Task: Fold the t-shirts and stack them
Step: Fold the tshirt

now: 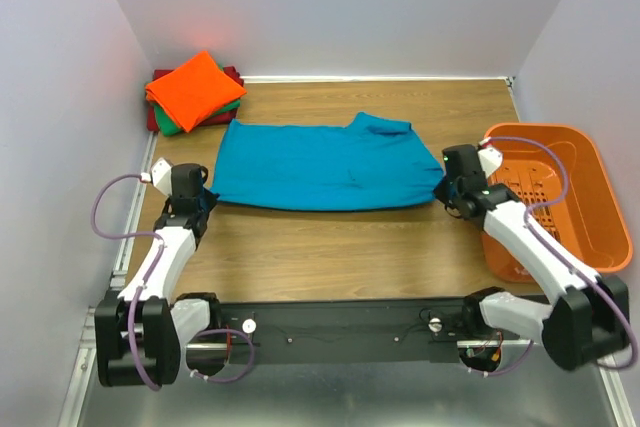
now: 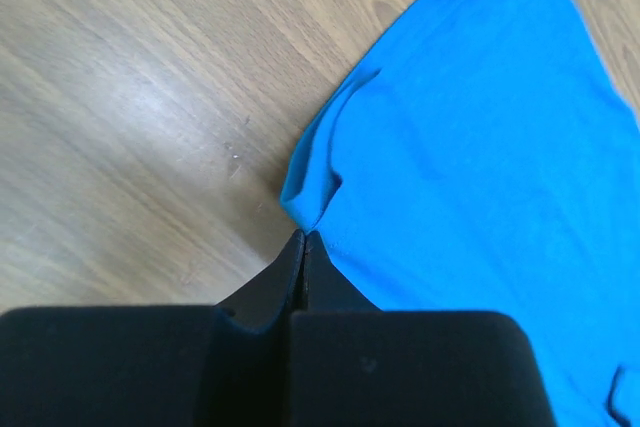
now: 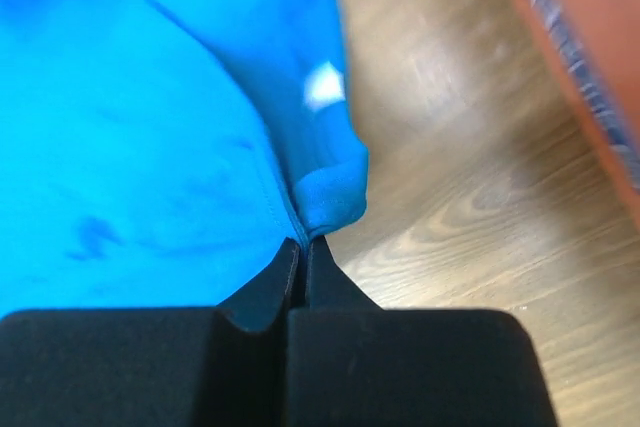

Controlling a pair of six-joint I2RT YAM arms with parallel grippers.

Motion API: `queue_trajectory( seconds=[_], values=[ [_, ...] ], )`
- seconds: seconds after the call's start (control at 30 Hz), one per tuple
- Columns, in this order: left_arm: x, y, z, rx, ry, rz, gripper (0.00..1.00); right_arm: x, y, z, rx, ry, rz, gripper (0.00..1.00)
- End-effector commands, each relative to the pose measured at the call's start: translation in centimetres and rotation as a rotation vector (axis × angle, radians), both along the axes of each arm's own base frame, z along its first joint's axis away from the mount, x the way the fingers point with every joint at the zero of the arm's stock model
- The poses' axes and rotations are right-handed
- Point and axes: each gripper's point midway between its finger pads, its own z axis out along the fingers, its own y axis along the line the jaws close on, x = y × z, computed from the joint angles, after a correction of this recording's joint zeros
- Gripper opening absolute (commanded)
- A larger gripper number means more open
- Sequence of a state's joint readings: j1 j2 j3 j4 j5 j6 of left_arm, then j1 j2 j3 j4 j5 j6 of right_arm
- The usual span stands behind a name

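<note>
The teal-blue t-shirt (image 1: 315,165) lies spread across the middle of the wooden table, folded lengthwise, with a sleeve sticking up at its far edge. My left gripper (image 1: 205,197) is shut on its near left corner (image 2: 305,209). My right gripper (image 1: 443,190) is shut on its near right corner (image 3: 325,209). Both pinch the cloth at the fingertips, low over the table. A stack of folded shirts sits at the far left corner: bright orange (image 1: 195,87) on top, green (image 1: 172,127) under it, dark red (image 1: 153,117) at the bottom.
An orange slotted plastic basket (image 1: 580,147) stands on the right side of the table, close behind my right arm; its rim shows in the right wrist view (image 3: 560,57). White walls close in the table on the left, back and right.
</note>
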State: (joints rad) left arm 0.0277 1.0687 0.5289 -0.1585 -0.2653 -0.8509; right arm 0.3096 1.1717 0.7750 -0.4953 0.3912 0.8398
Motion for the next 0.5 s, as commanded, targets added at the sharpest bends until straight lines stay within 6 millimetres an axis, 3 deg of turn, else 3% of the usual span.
queue_trajectory(
  seconds=[0.0,0.1,0.27,0.3,0.33,0.37,0.43,0.47],
  values=[
    [-1.5,1.4,1.1,0.047,0.013,0.049,0.00,-2.4,-1.2,4.1,-0.009,-0.019,-0.009,0.01],
    [-2.2,1.3,1.5,0.039,0.009,0.057,0.00,-3.6,-0.6,5.7,0.053,-0.045,0.012,0.01],
    [-2.9,0.9,2.3,0.002,-0.010,0.058,0.00,-5.4,0.8,5.2,0.141,-0.021,0.063,0.05],
    [-3.0,0.7,2.6,-0.007,-0.016,0.056,0.06,-5.8,1.0,4.6,0.154,-0.004,0.065,0.12],
    [-3.0,0.6,2.9,-0.010,-0.020,0.055,0.12,-6.0,1.4,4.8,0.179,-0.008,0.084,0.25],
    [-3.2,0.7,3.0,-0.011,-0.016,0.059,0.25,-6.2,1.6,4.7,0.186,-0.005,0.095,0.32],
    [-2.9,0.9,4.3,-0.004,-0.042,0.067,0.40,-6.3,1.6,5.0,0.184,-0.016,0.111,0.47],
    [-2.9,1.0,4.9,0.000,-0.050,0.068,0.48,-6.3,1.7,5.4,0.182,-0.026,0.120,0.60]
  ],
)
